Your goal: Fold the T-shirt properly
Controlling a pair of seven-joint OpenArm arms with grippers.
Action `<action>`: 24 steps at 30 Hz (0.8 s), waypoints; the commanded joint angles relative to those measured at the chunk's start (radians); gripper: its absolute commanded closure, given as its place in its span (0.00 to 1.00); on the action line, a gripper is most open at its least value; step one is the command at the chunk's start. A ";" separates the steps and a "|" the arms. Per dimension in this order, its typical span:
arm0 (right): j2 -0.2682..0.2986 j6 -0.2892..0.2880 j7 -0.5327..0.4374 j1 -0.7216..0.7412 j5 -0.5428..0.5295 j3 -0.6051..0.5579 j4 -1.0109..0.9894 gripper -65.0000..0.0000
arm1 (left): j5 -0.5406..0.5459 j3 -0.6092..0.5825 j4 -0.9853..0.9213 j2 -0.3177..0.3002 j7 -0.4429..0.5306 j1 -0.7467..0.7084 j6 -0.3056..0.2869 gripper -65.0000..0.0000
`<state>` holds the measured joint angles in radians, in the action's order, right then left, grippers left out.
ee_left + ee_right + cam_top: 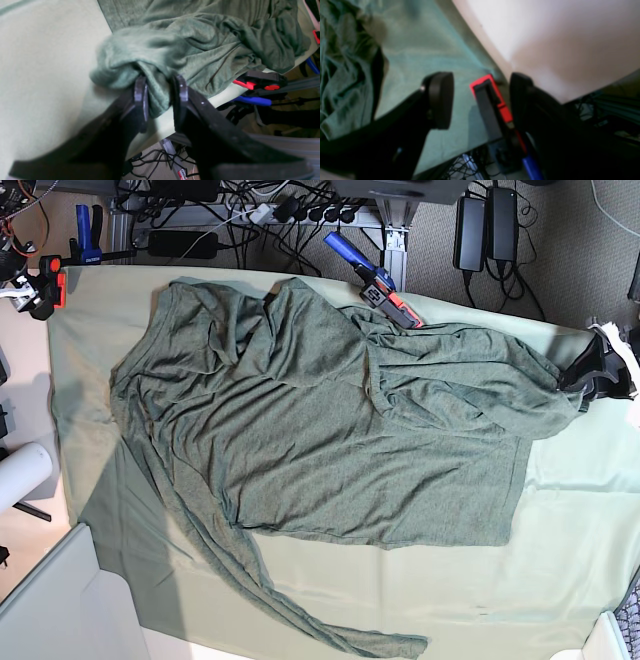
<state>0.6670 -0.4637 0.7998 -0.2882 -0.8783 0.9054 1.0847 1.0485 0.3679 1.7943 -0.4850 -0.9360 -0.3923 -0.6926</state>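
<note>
The dark grey-green T-shirt (320, 420) lies spread and wrinkled over the pale green tablecloth (580, 530), with one long fold trailing toward the front edge. My left gripper (158, 97) is shut on a bunched edge of the T-shirt (200, 45) at the table's edge; in the base view it (590, 375) sits at the far right side. My right gripper (480, 100) is open and empty, its fingers either side of a red and black clamp (490, 105) at the table edge. The crumpled T-shirt (342, 62) lies to its left. I can make out the right gripper at the top left edge of the base view.
Clamps hold the tablecloth: a red and black one with a blue handle (385, 285) at the back edge and one (48, 285) at the back left corner. Cables and power bricks (490, 220) lie on the floor behind.
</note>
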 commanded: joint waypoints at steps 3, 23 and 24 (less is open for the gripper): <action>0.030 -0.012 -0.014 0.000 -0.016 0.012 0.051 0.46 | 0.024 0.008 0.015 -0.016 0.027 0.007 -0.006 0.72; -0.248 -0.035 0.069 -0.010 -0.019 -0.259 0.347 0.46 | 0.024 0.008 0.015 -0.016 0.042 0.007 -0.006 0.72; -0.259 -0.035 0.071 -0.013 -0.019 -0.260 0.347 0.46 | 0.024 0.008 0.015 -0.016 0.042 0.007 -0.006 0.72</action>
<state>0.3977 -0.4721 0.8516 -0.2966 -0.8989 0.6456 1.4231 1.0512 0.3679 1.7943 -0.4847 -0.9157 -0.3897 -0.6926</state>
